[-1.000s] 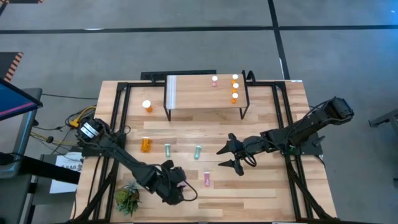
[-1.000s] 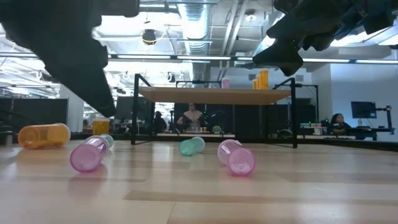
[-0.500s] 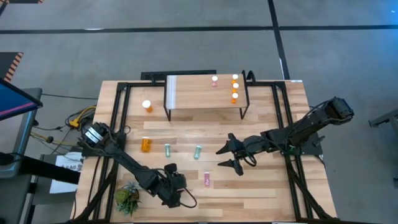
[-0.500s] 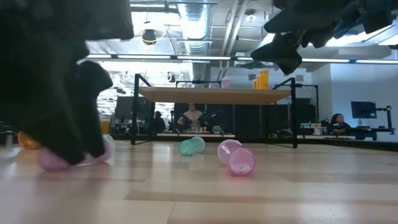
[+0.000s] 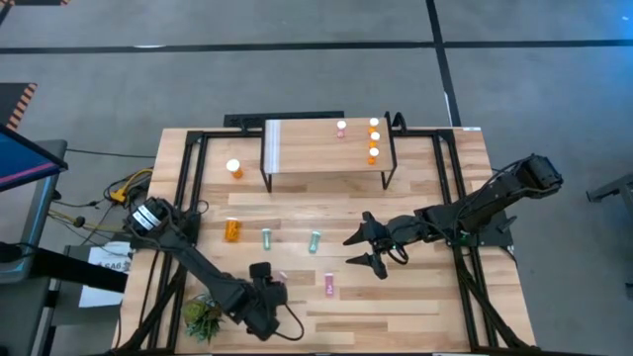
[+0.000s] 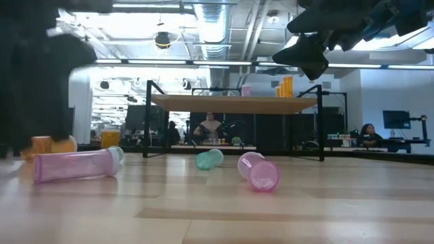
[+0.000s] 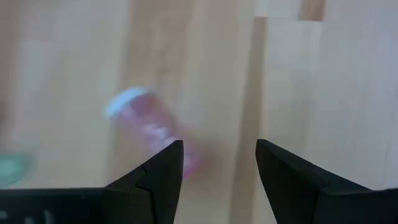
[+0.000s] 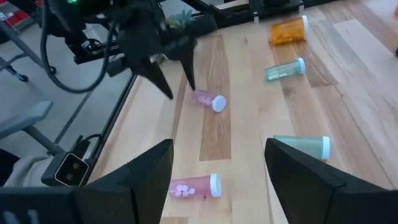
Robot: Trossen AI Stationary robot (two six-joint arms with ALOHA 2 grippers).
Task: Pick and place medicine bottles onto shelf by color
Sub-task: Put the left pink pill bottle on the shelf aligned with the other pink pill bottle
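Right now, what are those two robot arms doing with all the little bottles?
They are sorting medicine bottles onto the shelf by color. One pink bottle and three orange bottles already stand on it. The left gripper hovers with open jaws over a pink bottle lying on the table, holding nothing. The right gripper waits open and empty mid-table. Lying about are another pink bottle, two teal ones and an orange one; one orange bottle stands beside the shelf.

Five orange bottles (image 5: 374, 140), three pink bottles (image 5: 329, 285), two teal bottles (image 5: 315, 240), one shelf (image 5: 316, 148), one plant (image 5: 202, 314).
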